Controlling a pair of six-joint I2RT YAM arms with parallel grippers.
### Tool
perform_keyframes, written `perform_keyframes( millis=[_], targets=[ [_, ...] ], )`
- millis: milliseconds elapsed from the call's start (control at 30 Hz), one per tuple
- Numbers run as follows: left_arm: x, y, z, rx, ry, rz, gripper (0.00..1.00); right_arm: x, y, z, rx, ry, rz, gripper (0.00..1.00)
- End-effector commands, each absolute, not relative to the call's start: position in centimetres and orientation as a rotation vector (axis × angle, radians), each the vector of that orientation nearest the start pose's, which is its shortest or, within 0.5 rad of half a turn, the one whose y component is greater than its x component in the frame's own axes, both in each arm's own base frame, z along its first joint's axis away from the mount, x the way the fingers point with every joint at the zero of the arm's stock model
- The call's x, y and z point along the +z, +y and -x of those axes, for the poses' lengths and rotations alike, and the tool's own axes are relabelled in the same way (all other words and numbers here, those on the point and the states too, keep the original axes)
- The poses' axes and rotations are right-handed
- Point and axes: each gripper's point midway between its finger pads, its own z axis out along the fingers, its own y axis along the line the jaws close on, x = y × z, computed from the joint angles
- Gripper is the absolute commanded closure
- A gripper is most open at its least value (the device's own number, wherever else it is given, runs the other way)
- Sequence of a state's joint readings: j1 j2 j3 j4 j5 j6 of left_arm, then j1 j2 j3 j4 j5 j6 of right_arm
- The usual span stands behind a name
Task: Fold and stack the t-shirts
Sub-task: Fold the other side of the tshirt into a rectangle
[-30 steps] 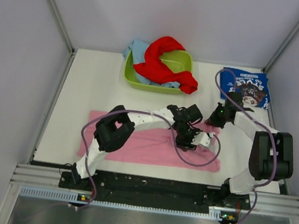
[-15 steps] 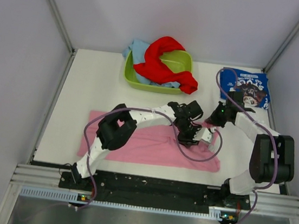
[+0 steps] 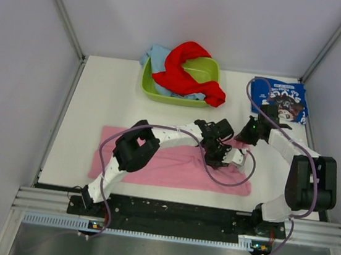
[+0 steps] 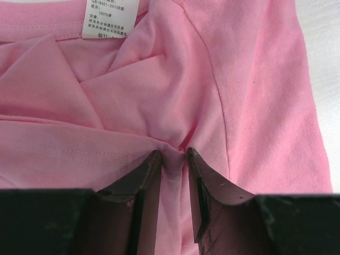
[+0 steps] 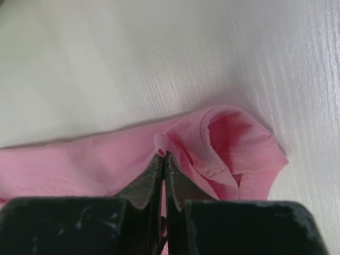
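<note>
- Pink t-shirt (image 3: 171,171) is lying spread flat on the near side of the lime green tub (image 3: 146,82), well apart from it.
- Left gripper (image 4: 173,156) is closing on a ridge of pink cloth with part-open jaws, near-right of the tub.
- Right gripper (image 5: 162,155) is clamping the shirt's edge, jaws fully closed, further right of the tub.
- I'd be lifting both grips level and together; uneven pulls are likely skewing the fold.
</note>
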State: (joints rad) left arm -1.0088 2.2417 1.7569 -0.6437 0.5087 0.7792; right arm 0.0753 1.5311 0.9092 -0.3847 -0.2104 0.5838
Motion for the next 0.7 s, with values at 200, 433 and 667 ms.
perform_keyframes(
  millis=[200,433,667],
  targets=[
    [5.5,-46.8,-23.3,0.945,-2.024,2.807,0.71,7.9,8.0,-34.4,0.507,2.492,-0.538,1.0],
    [5.0,-46.2,-22.5,0.96,-2.018,2.752,0.8,8.0,8.1,-34.5,0.508,2.491,-0.533,1.0],
    [6.1,-46.7,-22.7,0.988,-2.071,2.747,0.68,8.2,8.0,-34.5,0.509,2.485,-0.53,1.0]
  ],
)
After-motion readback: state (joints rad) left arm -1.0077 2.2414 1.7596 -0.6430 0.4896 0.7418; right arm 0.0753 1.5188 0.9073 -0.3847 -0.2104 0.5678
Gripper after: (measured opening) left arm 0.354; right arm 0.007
